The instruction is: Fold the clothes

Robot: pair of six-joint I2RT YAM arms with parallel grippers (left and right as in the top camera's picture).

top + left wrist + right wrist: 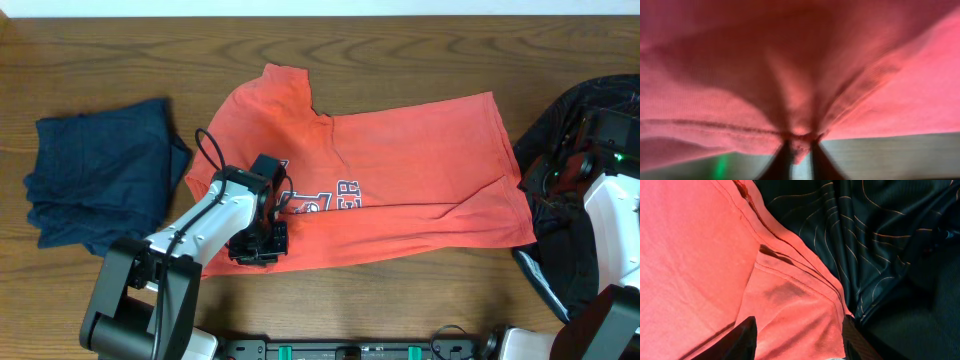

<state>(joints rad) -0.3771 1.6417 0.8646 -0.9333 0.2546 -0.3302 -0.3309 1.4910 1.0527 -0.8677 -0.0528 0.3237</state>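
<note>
The coral-red T-shirt (850, 65) fills most of the view, blurred, its folds drawn down to a point at the bottom middle. There the left gripper (800, 146) pinches a tuck of cloth between its two dark fingers (782, 162). A stitched hem (705, 125) runs left of the gripper. Pale table (890, 155) shows to the gripper's right, a green glow (720, 167) to its left.

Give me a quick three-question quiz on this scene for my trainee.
1. True or false: the navy garment lies on the right arm's side of the coral-red T-shirt.
2. Multiple choice: what is the left claw pinching? A) navy cloth B) the T-shirt's edge C) black cloth
3. Fill in: the right claw stands ___ over the T-shirt's edge.

Key: 1 false; 2 B; 3 open.
</note>
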